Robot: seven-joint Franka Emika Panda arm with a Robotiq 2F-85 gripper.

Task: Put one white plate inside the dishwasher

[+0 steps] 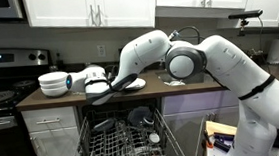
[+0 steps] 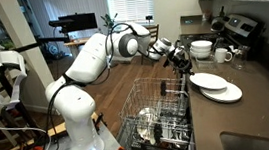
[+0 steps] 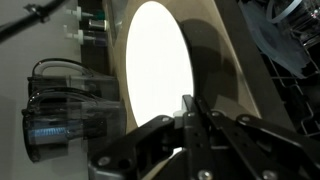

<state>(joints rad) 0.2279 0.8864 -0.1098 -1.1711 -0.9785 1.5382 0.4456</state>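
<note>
The white plate appears in the wrist view as a pale oval filling the upper middle of the frame. It is set against the countertop, with its shadow thrown to the right. In an exterior view the plate is found at the front edge of the counter, near the centre of the frame. It sits directly above the open dishwasher, whose wire rack stands pulled out in the lower middle.

The gripper is closed, its fingers pinched together on the plate's near rim at the bottom centre of the wrist view. Whether the plate is clear of the counter cannot be told. A stack of bowls stands at the left of the counter, well apart from the plate.

The plate is judged to be stiff, fairly light, glazed and therefore slippery, and brittle if knocked. The shallow rim is the only place where so flat a thing can be taken hold of. Because it is held at one edge, the weight hangs to the far side, so pivoting or sliding in the grip is to be expected. A deep bite over the rim is advised. The plate would then be turned upright before being slotted between the rack's tines, and contact with the wires and the counter edge should be avoided.
</note>
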